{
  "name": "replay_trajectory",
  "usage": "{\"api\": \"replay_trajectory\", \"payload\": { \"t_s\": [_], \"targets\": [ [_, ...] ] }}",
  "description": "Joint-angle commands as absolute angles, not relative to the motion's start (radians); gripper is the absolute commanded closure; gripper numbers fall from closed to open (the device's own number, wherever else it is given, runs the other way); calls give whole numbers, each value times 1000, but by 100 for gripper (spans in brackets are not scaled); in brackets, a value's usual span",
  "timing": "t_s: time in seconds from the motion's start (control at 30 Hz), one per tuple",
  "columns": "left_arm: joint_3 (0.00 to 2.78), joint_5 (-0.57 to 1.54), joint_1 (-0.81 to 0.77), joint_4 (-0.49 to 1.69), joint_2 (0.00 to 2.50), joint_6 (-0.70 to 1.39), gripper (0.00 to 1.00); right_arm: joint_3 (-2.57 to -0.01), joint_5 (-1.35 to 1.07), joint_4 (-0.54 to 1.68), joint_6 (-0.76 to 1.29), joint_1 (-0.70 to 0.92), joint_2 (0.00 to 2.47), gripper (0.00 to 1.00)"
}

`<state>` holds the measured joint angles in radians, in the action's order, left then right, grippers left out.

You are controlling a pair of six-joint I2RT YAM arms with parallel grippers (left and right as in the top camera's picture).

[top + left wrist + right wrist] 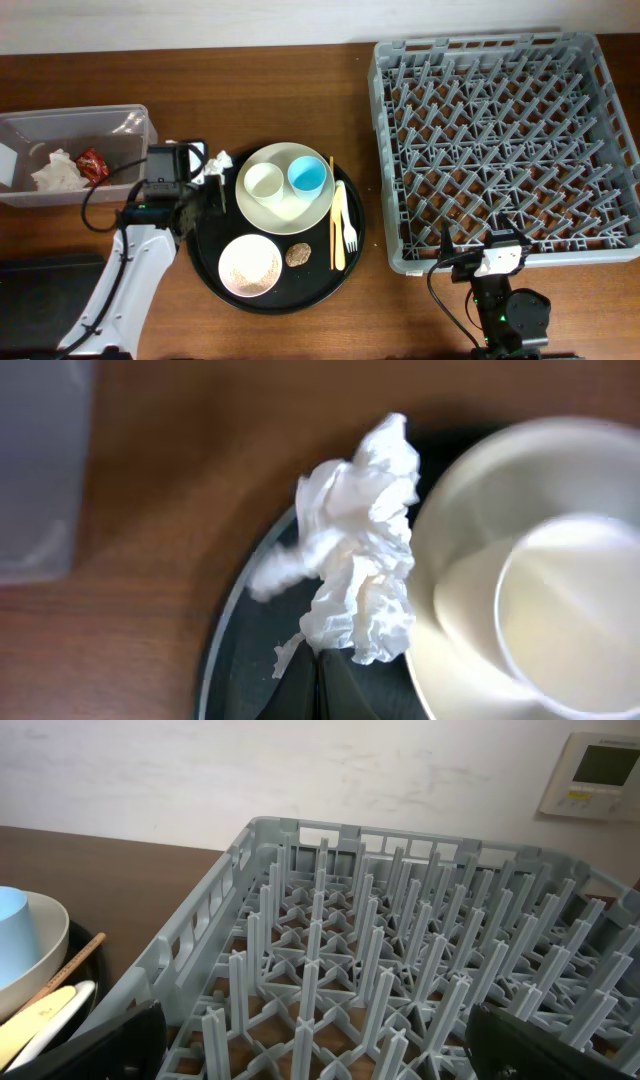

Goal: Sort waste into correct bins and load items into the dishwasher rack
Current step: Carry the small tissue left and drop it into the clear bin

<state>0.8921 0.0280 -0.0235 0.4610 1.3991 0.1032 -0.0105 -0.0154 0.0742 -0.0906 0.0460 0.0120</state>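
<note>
The grey dishwasher rack (505, 150) fills the right side, with the right gripper (315, 1045) just before its near edge, fingers spread wide apart. The round black tray (312, 285) sits in the middle. Left of it stands the clear tub (135, 125), holding one tissue (58, 172) and the red wrapper (92, 163); the black bin (40, 300) lies at the near left corner. On the tray, the cream plate (285, 205) carries the cream cup (264, 182) and blue cup (308, 175); the pink bowl (250, 265) sits nearer, and the fork (350, 228) and chopsticks (336, 225) lie to the right. The left gripper (318, 685) is pinched together on the lower end of a second crumpled tissue (360, 550) over the tray's left rim, beside the plate. The brown lump (297, 254) lies by the bowl.
</note>
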Motion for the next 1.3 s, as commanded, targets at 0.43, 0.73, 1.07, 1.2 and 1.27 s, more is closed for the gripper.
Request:
{"api": "replay_trajectory", "payload": {
  "t_s": [0.43, 0.73, 1.07, 1.2, 1.27],
  "targets": [
    [1075, -35, 381, 398, 1517, 193, 99, -6, -14, 79, -97, 52, 6, 2],
    [1075, -102, 381, 280, 1641, 182, 99, -6, -14, 79, -97, 52, 6, 2],
    [1076, -101, 381, 186, 1692, 182, 57, -6, -14, 79, -97, 52, 6, 2],
    [1095, -57, 381, 188, 1649, 182, 56, -6, -14, 79, -97, 52, 6, 2],
    [1095, 27, 380, 191, 1521, 194, 56, -6, -14, 79, -97, 52, 6, 2]
  ]
}}
